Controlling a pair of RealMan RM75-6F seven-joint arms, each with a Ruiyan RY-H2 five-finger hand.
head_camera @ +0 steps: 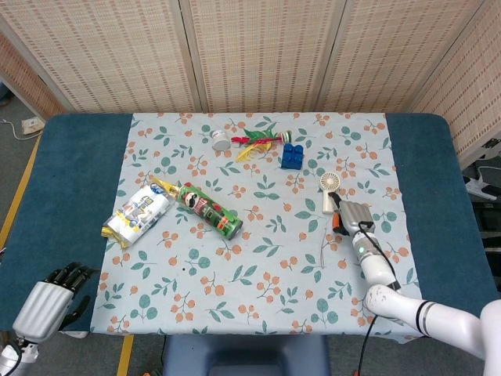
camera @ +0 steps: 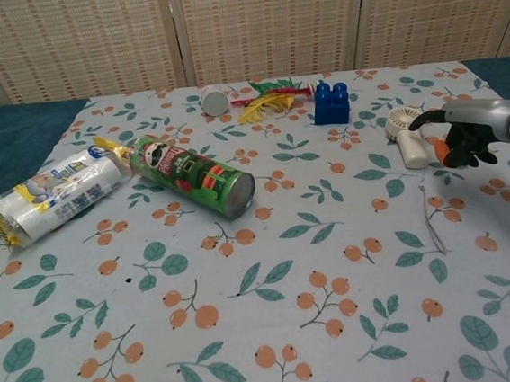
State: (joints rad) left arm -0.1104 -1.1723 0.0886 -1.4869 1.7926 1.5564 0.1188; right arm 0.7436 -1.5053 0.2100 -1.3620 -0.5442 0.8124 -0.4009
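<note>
Floral cloth (head_camera: 258,258) over blue table (head_camera: 74,172)

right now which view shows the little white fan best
The chest view: the white fan lies side-on and large, the right hand reaching just beside it. The head view shows it small from above, the hand at its handle end.

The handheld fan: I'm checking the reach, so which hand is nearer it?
Right. The right hand is just beside the handheld fan; the left hand is off the table's opposite near corner.
</note>
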